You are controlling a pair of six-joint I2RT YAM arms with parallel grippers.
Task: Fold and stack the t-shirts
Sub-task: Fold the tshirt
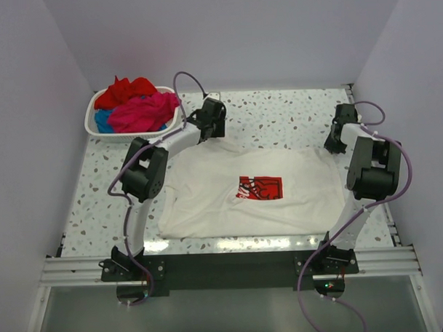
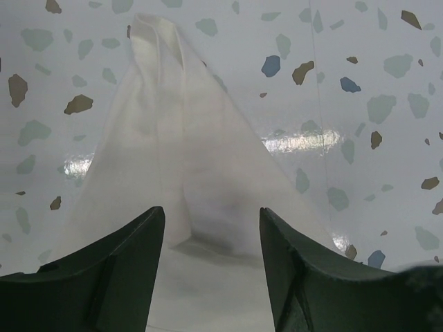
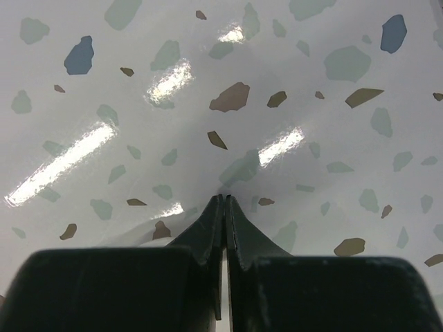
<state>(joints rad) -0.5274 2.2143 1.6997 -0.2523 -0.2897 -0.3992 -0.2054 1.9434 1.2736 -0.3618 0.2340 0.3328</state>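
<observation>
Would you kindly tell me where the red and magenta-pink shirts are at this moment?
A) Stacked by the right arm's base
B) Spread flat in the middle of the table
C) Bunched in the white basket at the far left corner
C: the red shirt and the magenta-pink shirt lie bunched in the white basket at the far left; only the white printed t-shirt is spread out.

White printed tee [image 1: 259, 201]: one. Bunched together: red tee [image 1: 128, 90], magenta-pink tee [image 1: 143, 114], blue tee [image 1: 102, 123], one of each showing. Basket [image 1: 91, 121]: one. Arms: two, left arm [image 1: 145, 172] and right arm [image 1: 371, 168].
</observation>
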